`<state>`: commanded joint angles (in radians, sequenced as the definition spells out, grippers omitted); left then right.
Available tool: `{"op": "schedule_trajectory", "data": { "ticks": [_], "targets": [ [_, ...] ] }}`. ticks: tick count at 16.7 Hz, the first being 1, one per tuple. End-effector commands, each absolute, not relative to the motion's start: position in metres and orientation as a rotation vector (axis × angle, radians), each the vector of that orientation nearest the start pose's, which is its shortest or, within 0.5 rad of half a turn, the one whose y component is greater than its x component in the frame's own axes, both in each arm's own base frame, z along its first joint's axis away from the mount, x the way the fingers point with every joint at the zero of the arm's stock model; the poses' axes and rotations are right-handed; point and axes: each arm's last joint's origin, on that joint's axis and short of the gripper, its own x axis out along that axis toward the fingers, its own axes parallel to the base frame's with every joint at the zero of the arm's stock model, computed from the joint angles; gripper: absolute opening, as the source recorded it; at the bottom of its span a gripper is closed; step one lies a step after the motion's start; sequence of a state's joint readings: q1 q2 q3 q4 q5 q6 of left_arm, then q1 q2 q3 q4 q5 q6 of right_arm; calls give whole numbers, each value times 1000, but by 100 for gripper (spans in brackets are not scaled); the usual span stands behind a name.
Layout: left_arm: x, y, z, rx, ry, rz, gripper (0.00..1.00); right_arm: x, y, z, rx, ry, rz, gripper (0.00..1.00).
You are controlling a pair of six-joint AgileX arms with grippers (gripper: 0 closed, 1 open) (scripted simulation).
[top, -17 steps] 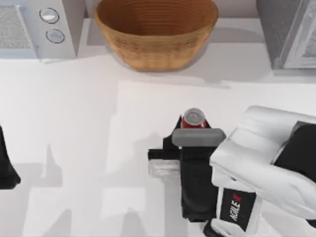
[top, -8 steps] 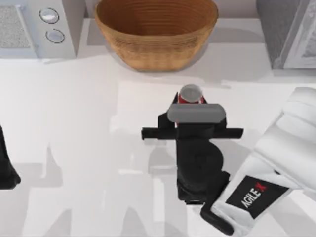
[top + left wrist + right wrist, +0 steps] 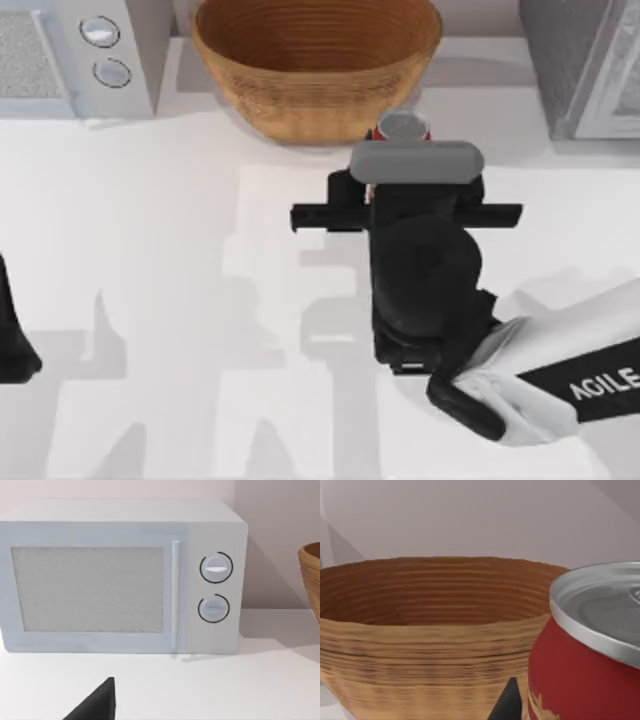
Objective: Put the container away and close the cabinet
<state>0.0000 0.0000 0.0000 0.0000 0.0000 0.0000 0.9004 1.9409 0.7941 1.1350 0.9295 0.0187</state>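
The container (image 3: 403, 126) sits clamped in my right end effector (image 3: 405, 150), carried upright just beside the woven basket (image 3: 315, 60), near its right flank. My worry: swinging on toward the cabinet (image 3: 585, 65) at the tabletop's (image 3: 150, 250) far right could clip the basket's rim and twist the can in my fingers. The microwave (image 3: 125, 575) stands far left. My left end effector (image 3: 95, 705) waits parked near the left edge; I cannot tell its fingers' state.
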Motion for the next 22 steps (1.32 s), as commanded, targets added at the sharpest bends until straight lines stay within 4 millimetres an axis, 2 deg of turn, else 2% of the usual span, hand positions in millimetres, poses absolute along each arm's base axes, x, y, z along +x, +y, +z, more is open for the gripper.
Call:
{"op": "schedule_trajectory", "data": {
  "ticks": [3, 9, 12, 16, 19, 22],
  "targets": [
    [106, -1, 160, 0, 0, 0, 100, 241, 268, 160, 2, -5, -7, 0],
    [106, -1, 160, 0, 0, 0, 100, 241, 268, 161, 7, -7, -8, 0],
    [106, -1, 160, 0, 0, 0, 100, 244, 258, 172, 25, -14, -5, 0],
    [106, -1, 160, 0, 0, 0, 100, 245, 221, 200, 38, -22, -1, 0],
    [106, -1, 160, 0, 0, 0, 100, 238, 179, 220, 24, -15, 1, 0],
    [106, -1, 160, 0, 0, 0, 100, 222, 130, 238, 24, -23, 2, 0]
  ]
}}
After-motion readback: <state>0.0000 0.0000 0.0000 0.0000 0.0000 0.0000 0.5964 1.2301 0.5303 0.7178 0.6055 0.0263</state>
